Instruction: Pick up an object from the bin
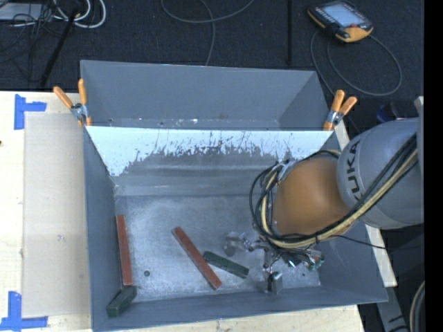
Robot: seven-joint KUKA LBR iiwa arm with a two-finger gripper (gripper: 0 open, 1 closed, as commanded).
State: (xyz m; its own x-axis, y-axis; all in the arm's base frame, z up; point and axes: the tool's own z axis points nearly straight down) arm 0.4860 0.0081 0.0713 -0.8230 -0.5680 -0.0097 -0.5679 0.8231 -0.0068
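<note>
Bin (pixel 208 109): grey metal, with a speckled floor.

Arm (pixel 381 175): enters from the right, with an orange cover (pixel 308 199) at the wrist and looped cables (pixel 261 209).

Gripper (pixel 273 279): low over the near right part of the floor. Whether it is open or closed cannot be told, and nothing can be seen in its grasp.

Green bar (pixel 225 265): dark and short, lying flat on the near floor just left of the gripper. It is the closest item to the gripper.

Red bar (pixel 196 256): reddish-brown and long, lying diagonally. Its middle is beside the green bar's left end.

Left bar (pixel 123 250): reddish-brown and long, lying along the left wall, well apart from the gripper.

Green block (pixel 121 301): dark, in the near left corner, just beyond the near end of the left bar.
</note>
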